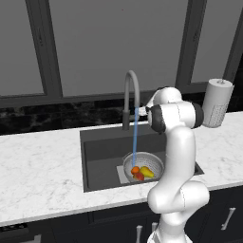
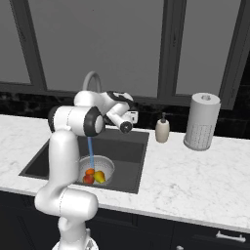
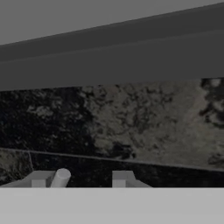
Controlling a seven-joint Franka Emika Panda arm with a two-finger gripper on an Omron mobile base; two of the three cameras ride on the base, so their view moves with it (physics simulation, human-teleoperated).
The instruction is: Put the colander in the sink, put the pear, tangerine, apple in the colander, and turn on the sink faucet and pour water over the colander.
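three fruits, one pear (image 1: 147,172), one tangerine (image 1: 135,169) and one apple (image 1: 139,176), are held in one colander (image 1: 154,161) under running water, and the gripper (image 3: 81,179) is parted narrowly around the faucet's lever.

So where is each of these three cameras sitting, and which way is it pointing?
Left base view: behind the arm on its left, looking forward and down at the sink, where water runs from the sink faucet onto the colander; the white arm rises at lower right.
Right base view: behind on the right, same sink; the arm rises at lower left, with a paper towel roll beyond.
Hand view: on the hand, facing the dark backsplash; the fingertips poke up at the bottom.
Both base views share the sink, faucet and fruit-filled colander.
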